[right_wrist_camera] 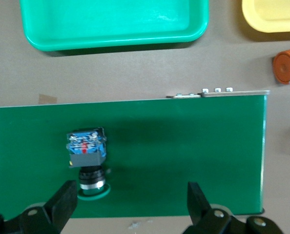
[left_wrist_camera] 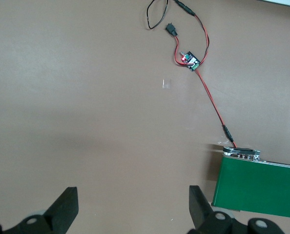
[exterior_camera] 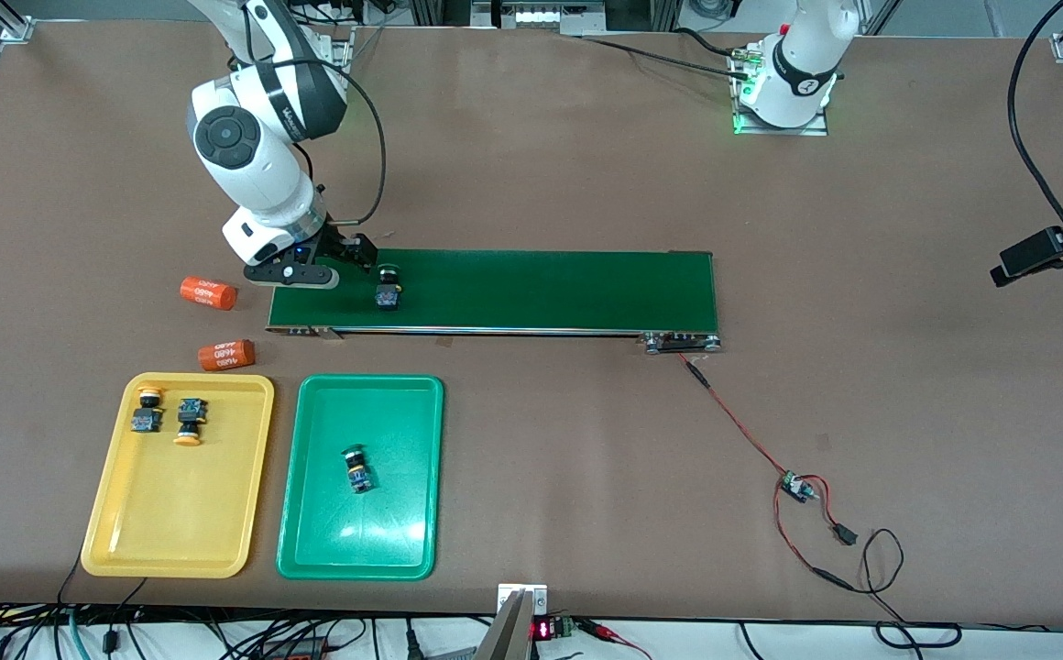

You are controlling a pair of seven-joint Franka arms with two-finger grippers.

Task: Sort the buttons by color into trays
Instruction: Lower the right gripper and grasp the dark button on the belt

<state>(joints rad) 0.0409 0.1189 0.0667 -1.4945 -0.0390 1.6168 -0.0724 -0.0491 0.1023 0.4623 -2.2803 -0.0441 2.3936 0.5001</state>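
Two orange cylinders are lying on the surface near the belt's right-arm end: one (exterior_camera: 208, 292) beside the belt's end, the other (exterior_camera: 226, 355) just off the yellow tray's edge farthest from the front cam. Both are reading "4680" on their sides. No other legible writing.

Buttons: dark black-blue bodies w/ round mushroom caps. A green-cap button (exterior_camera: 389, 286) is lying on its side on the belt (exterior_camera: 541, 289), close to the belt's right-arm end, long axis running across the belt, cap pointing away from the front cam, body toward the trays. In the right wrist view its body is showing a blue face w/ a red spot.

Yellow tray (exterior_camera: 179, 550) is sitting near the surface's front-cam edge, toward the right arm's end. It's holding two yellow-cap buttons in its corner area farthest from the cam: one (exterior_camera: 147, 410) w/ cap pointing away from the cam, the other (exterior_camera: 190, 420) w/ cap pointing toward the cam. They're lying side by side, apart.

Green tray (exterior_camera: 357, 564) is sitting beside the yellow one. It's holding one green-cap button (exterior_camera: 357, 467) near its middle, cap pointing away from the cam, axis slightly slanted.

Right hand (exterior_camera: 348, 261) is hovering over the belt's right-arm end, by the button there, fingers apart, holding nothing.

Left hand (left_wrist_camera: 133, 207) is waiting over bare surface near the belt's other end, fingers apart, empty.
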